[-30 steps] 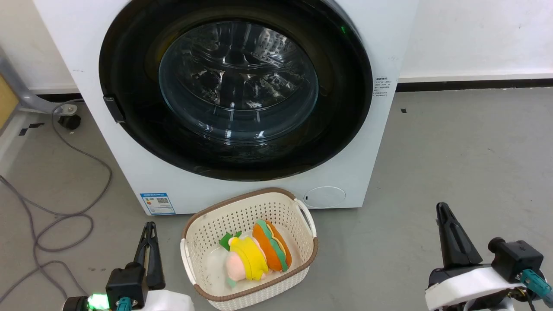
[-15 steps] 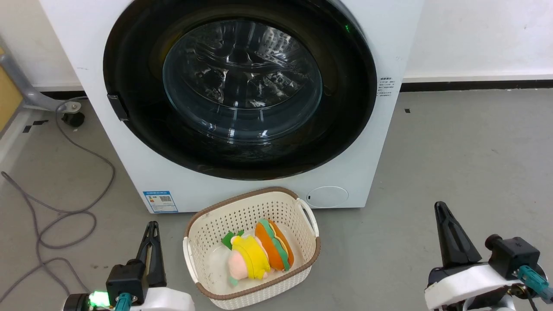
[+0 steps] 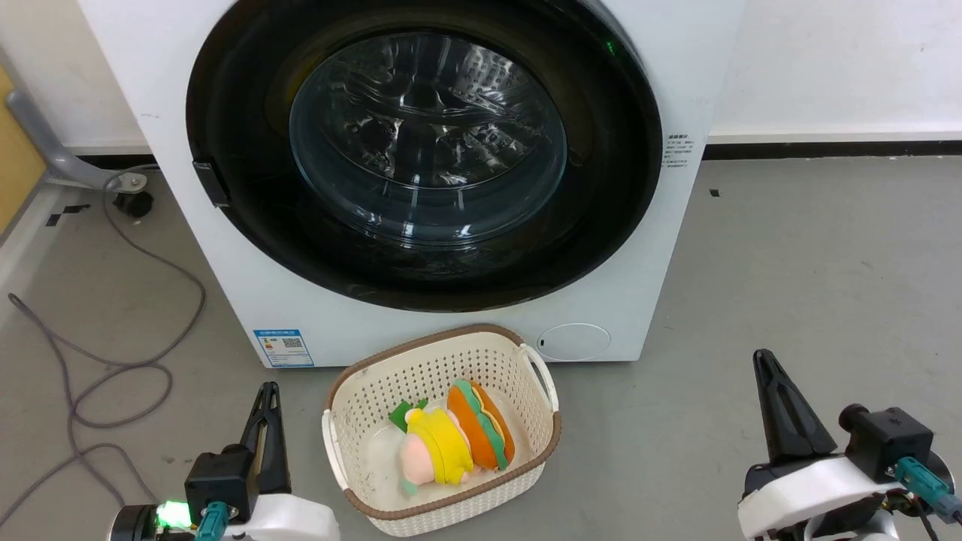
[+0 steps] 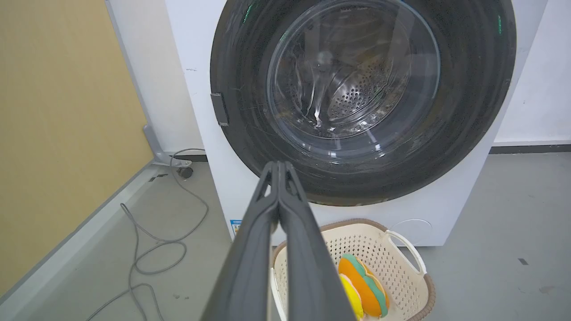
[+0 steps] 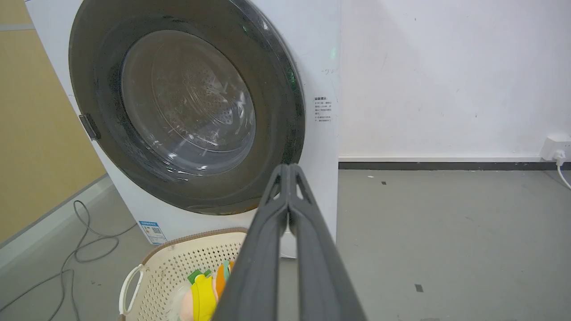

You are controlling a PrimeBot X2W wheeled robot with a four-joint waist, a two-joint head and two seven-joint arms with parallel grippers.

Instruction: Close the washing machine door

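Item: washing machine door (image 3: 425,150), black-rimmed with a bulging glass window, lying flat against the front of the white washing machine (image 3: 225,293), with no gap along the rim in any view; whether the latch has caught cannot be told. Left pincer (image 3: 267,389) and right pincer (image 3: 763,359): low and near, well apart from the machine, one either side, each with its fingers pressed together and holding nothing. Hazards, as judged: if the door is only resting to, it could spring back, and a follow-up press would go best on the black rim near the small tab (image 3: 210,182) at its left edge, since thin closed fingers might skid on the glossy curved glass. An arm reaching forward could knock the basket (image 3: 443,352), which stands just in front of the machine below the door. The grey cable (image 3: 113,368) looped on the floor at left could snag a wheeled base. Containers: cream perforated basket with a brown rim, holding a burger-shaped plush (image 3: 481,424) and a yellow-and-pink plush (image 3: 432,451), touching side by side. Steel drum, seen through the glass: no laundry made out.
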